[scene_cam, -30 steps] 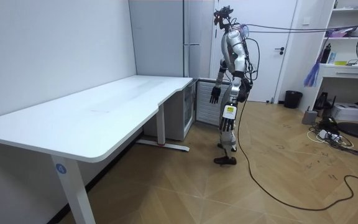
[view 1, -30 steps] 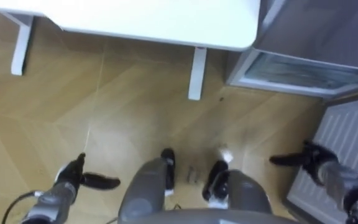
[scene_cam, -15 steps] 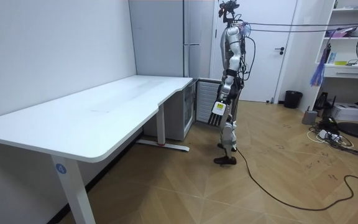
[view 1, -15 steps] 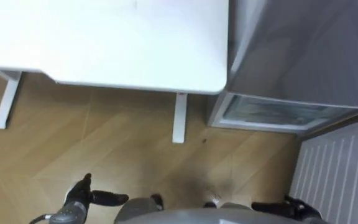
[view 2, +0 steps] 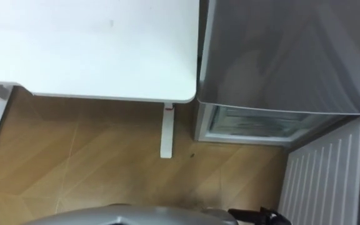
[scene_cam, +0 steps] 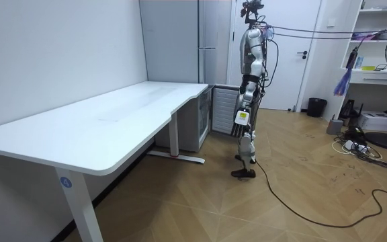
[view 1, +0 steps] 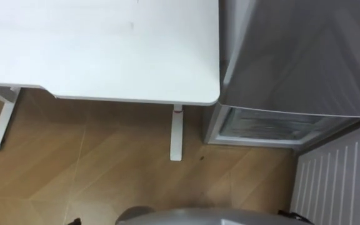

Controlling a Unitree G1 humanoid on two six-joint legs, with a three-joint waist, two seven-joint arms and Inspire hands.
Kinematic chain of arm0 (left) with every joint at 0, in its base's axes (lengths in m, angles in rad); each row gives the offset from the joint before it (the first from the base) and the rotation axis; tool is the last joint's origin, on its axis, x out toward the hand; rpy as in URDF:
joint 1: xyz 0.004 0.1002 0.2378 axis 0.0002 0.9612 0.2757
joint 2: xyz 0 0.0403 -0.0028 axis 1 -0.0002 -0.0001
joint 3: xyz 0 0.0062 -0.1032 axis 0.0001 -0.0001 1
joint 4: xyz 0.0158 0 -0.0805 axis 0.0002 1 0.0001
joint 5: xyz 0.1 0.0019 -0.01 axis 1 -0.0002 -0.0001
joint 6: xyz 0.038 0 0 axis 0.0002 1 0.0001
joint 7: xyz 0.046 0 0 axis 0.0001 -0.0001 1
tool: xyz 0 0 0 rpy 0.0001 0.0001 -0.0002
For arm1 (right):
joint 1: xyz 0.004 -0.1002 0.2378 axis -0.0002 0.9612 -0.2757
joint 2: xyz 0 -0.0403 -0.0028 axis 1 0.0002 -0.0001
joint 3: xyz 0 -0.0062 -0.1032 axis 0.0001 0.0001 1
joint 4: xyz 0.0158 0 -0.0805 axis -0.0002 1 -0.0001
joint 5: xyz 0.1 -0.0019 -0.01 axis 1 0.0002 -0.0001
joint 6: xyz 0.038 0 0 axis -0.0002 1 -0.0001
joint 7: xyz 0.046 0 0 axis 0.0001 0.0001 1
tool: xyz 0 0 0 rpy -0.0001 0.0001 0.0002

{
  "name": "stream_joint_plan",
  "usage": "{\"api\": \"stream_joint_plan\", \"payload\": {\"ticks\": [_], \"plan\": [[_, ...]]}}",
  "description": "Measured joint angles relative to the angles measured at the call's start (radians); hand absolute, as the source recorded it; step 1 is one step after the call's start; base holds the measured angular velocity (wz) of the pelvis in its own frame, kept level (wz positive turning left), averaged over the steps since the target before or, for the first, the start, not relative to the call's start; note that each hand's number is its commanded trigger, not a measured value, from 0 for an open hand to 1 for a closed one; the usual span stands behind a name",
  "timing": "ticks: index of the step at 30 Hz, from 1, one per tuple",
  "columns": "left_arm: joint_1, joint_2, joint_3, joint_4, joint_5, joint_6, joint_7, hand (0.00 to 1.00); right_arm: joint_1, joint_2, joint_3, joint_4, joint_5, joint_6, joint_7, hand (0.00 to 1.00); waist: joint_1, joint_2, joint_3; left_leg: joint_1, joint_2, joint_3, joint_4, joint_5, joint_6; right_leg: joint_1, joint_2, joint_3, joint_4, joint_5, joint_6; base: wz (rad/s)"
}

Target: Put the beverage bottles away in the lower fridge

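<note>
Where the drinks are cannot be told; their destination, the lower fridge (view 1: 264, 125), is the pale bay at the foot of the fridge (view 1: 305, 56). Its door is swung away, and its inside is seen too steeply and dimly for any contents to be listed. Door (view 1: 339, 181): white, ribbed on the inner face, standing out from the fridge on the robot's right, cut off at the frame edge. Right hand (view 2: 264, 217): in front of the fridge, beside the door's inner face, with dark fingers lying out straight as far as they show and closed round nothing; the palm is cut off at the bottom edge. Left hand (view 1: 74, 221): well apart from the fridge, off to its left, a dark tip at the bottom edge, state not to be told. Judgement: the right hand is the nearer to the lower fridge, which lies ahead of it, its long side running across the fridge's front. That hand carries nothing, so a drink has yet to be fetched, and no bottle's or can's long axis can be judged. Desk (view 1: 105, 56): white, its end close against the fridge's left flank, with one leg (view 1: 176, 131) near the lower fridge's left corner. Floor (view 1: 105, 169): wood, spreading out from the fridge's foot. Room view: the robot stands upright before the fridge.
</note>
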Motion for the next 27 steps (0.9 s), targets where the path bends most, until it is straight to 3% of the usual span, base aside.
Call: {"api": "stream_joint_plan", "payload": {"ticks": [5, 10, 17, 21, 27], "plan": [[-0.005, -0.018, 0.018, -0.004, 0.086, 0.058, -0.017, 0.00, -0.003, 0.001, -0.004, 0.012, -0.013, 0.003, 0.003, 0.00, 0.009, 0.005, -0.0019, 0.007, 0.000, -0.003, 0.004, -0.003, 0.001, 0.014, 0.005, 0.014, -0.013, 0.006, 0.000, 0.03], [-0.052, -0.024, 0.018, -0.009, 0.140, 0.073, -0.010, 0.00, -0.004, 0.002, -0.005, 0.014, -0.034, 0.001, 0.003, 0.00, 0.006, 0.009, -0.0030, 0.004, 0.000, -0.004, 0.002, -0.003, 0.002, 0.011, 0.009, 0.031, -0.014, 0.007, -0.001, -0.01], [-0.100, -0.026, 0.029, -0.065, 0.168, 0.061, -0.001, 0.00, -0.012, 0.004, -0.004, -0.001, -0.069, 0.000, -0.022, 0.00, 0.006, 0.001, -0.0051, 0.016, -0.003, 0.004, -0.004, -0.003, 0.002, 0.012, 0.012, 0.069, -0.011, 0.009, -0.004, -0.07], [-0.128, -0.027, 0.028, -0.080, 0.168, 0.042, -0.001, 0.00, -0.026, 0.007, 0.001, -0.030, -0.182, 0.000, -0.036, 0.00, 0.000, -0.015, -0.0046, 0.019, -0.003, 0.013, -0.004, -0.003, 0.002, 0.010, 0.011, 0.079, -0.013, 0.012, -0.003, -0.12], [-0.124, -0.024, 0.028, -0.104, 0.165, 0.027, -0.007, 0.00, 0.001, 0.001, 0.000, -0.318, -0.459, 0.022, -0.054, 0.00, -0.002, -0.030, -0.0062, 0.040, -0.002, 0.033, -0.015, -0.003, 0.002, 0.011, 0.012, 0.105, -0.011, 0.013, -0.002, -0.13]]}}
